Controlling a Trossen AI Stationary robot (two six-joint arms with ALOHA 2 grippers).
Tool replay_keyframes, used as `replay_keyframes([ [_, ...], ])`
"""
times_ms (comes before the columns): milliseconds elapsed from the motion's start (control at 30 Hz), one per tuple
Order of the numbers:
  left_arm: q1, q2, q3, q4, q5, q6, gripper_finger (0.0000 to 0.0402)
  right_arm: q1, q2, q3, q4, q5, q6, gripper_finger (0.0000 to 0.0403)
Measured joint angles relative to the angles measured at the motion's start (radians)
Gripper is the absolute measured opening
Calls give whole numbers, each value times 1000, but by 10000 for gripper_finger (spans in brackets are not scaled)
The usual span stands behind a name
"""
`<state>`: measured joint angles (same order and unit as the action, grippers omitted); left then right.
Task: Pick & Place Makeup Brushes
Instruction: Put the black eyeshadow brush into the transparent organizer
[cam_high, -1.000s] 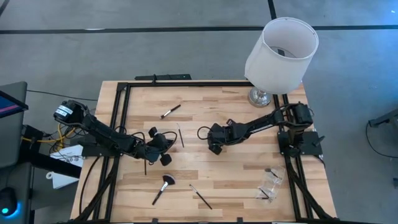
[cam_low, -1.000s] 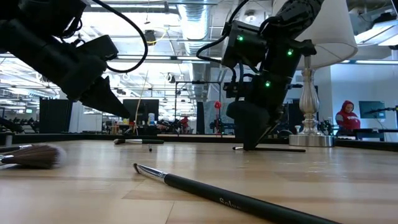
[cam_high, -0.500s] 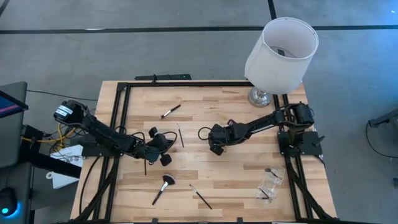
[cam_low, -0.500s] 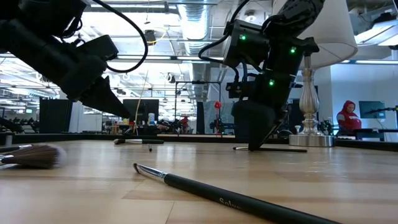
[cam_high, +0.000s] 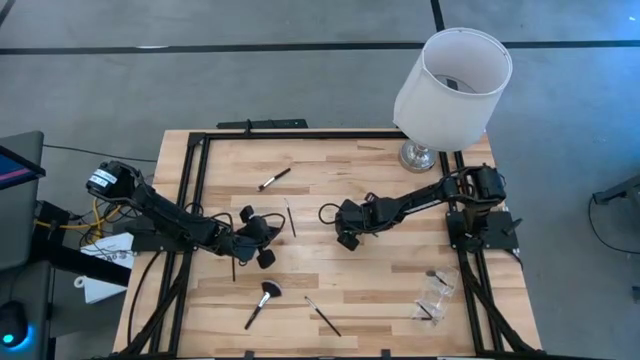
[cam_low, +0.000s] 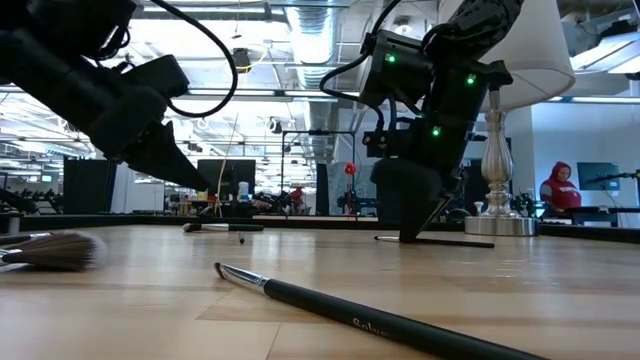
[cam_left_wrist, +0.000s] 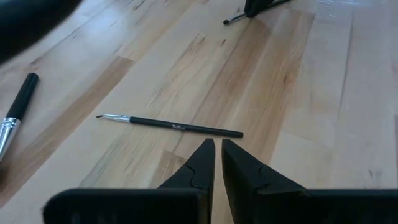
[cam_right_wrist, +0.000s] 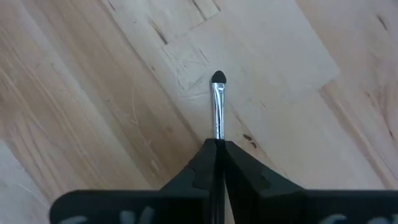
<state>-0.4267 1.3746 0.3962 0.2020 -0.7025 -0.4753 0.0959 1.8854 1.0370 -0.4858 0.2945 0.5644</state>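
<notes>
Overhead and level views of a wooden tabletop (cam_high: 380, 280) edged by a black frame, with a white-shaded lamp (cam_high: 452, 85) at its far right corner.

Right tool (cam_right_wrist: 217, 144): at the middle of the tabletop, pointing down, its two fingers pressed together on a small brush (cam_right_wrist: 217, 106) with a silver ferrule and a dark rounded tip. The tip and ferrule stick out past the fingertips just above the wood; the handle passes between the fingers and sticks out on the other side.

Left tool (cam_left_wrist: 218, 146): left of centre, raised off the wood, its fingers drawn nearly together with only a thin slit between them and nothing in it.

Brushes lying loose:
- a fluffy fan-headed brush (cam_high: 262, 302) near the front, left of centre;
- a slim black brush (cam_high: 322, 315) just to its right;
- a short brush with a pale end (cam_high: 273, 179) toward the far left;
- a thin stick-like brush (cam_high: 290, 218) between the two arms;
- further dark brushes on a clear wrapper (cam_high: 436, 295) at the near right corner.
</notes>
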Motion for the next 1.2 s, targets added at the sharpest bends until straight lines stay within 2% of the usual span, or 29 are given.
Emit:
replay_keyframes([
  [333,0,0,0,0,-6,0,28,11,-18,0,-4,-5,-20,3],
  [433,-1,0,0,0,-6,0,28,31,-50,-4,-16,-53,-15,3],
  [533,-1,0,0,0,-7,0,28,67,-99,-3,-15,-50,0,2],
  [767,-1,0,0,0,-7,0,28,189,-240,-2,-27,119,21,1],
  [1000,-1,0,0,0,-7,0,28,416,-392,-1,-50,367,59,1],
  [1200,-1,0,0,6,-7,0,28,617,-492,0,-257,547,316,1],
])
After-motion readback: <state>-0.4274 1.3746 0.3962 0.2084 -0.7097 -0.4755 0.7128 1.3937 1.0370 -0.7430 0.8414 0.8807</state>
